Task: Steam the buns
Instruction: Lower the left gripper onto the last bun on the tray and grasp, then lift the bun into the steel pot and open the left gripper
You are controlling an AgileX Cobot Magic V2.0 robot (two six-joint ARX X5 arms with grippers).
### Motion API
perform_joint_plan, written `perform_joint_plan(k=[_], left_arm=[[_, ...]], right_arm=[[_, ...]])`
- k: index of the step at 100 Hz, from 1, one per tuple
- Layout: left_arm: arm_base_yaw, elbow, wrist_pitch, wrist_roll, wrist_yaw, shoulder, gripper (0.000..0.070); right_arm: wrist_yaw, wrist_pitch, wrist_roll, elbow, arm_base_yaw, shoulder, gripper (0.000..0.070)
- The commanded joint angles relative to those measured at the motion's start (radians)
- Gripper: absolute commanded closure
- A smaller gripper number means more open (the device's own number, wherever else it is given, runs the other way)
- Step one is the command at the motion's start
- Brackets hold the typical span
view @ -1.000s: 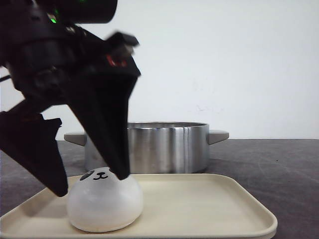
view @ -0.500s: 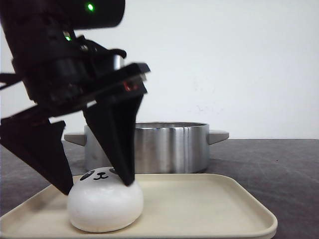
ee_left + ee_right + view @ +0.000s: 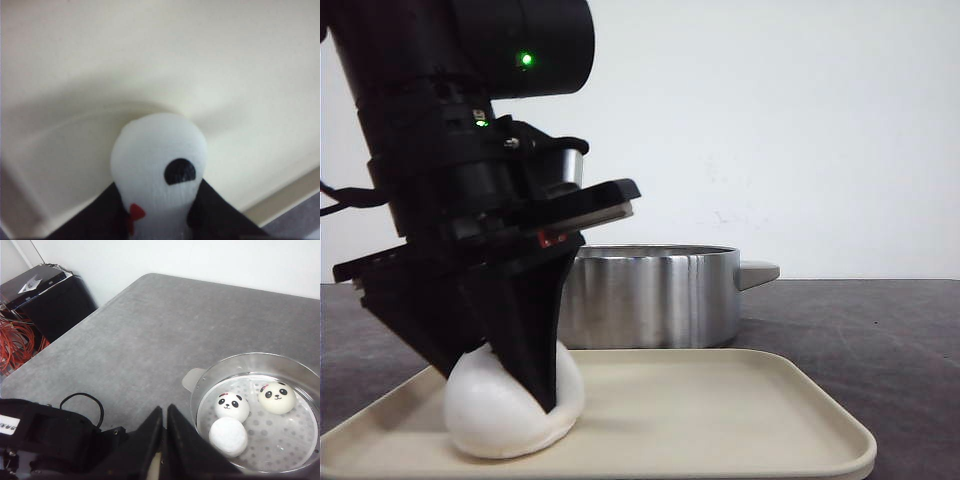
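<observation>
Front view: the left gripper (image 3: 505, 375) clamps a white bun (image 3: 510, 410) on a cream tray (image 3: 740, 420), with a steel steamer pot (image 3: 650, 295) behind. Left wrist view: black fingers (image 3: 220, 215) press both sides of the bun (image 3: 157, 160). Right wrist view: the right gripper (image 3: 164, 427), fingers nearly together and holding nothing, hovers beside the pot (image 3: 200, 390), which holds three buns (image 3: 232, 407).

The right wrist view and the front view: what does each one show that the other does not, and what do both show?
Only the right wrist view shows inside the steamer pot: three buns on its perforated floor, plus the right gripper, shut and empty. Only the front view shows the left gripper's jaws closed on a fourth bun. Both show the pot and the dark table.
</observation>
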Motion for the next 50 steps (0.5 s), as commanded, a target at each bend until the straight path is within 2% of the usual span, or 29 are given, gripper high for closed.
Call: perform_joint_plan(k=[1,13,22,29,50], left_arm=[[-0.012,0.048,0.005,0.025,-0.006,-0.024,0.069],[-0.014,0.155,0.025,0.08,-0.03,-0.085,0.069],[0.001,0.254,0.077,0.144,-0.086,-0.092,0.069],[0.037,0.321,0.131,0.194,-0.1,-0.08,0.069],[0.132,0.395,0.22,0.207,-0.066,-0.001,0.069]], right_arm=[[-0.009,0.008,0.0,0.018,0.012,0.01,0.0692],[-0.014,0.009,0.0,0.018,0.012,0.008,0.0692],[-0.014,0.013,0.0,0.018,0.012,0.008,0.0692],[-0.014,0.019,-0.001,0.018,0.012,0.008,0.0692],[-0.014,0.023,-0.001,0.018,0.012,0.008,0.0692]])
